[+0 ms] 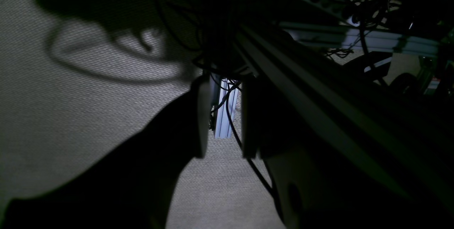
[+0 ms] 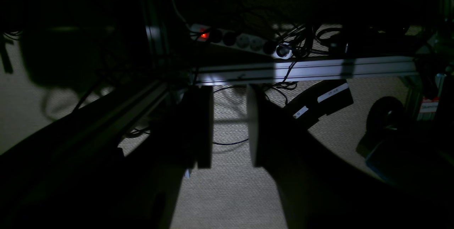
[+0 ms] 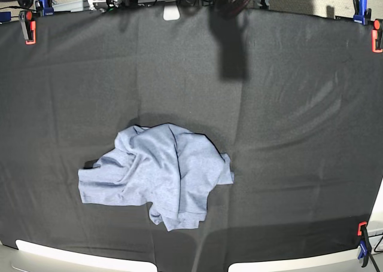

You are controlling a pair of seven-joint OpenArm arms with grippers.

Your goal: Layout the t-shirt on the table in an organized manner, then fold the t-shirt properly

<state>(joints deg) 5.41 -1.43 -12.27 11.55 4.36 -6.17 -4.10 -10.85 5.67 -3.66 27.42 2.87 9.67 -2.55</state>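
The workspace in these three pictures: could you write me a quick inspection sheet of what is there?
Surface: wide table in matte black cloth, faintly creased.
Job's things: light blue-grey cotton t-shirt lies crumpled in a heap left of centre in the base view, not laid out.
Clutter: nothing seen on the cloth.
Grippers: left gripper and right gripper both open, holding nothing, looking at the floor beyond the table.
Cables: black cables tangled by a white power strip.
Surroundings: orange and blue clamps at the table edges; grey carpet.
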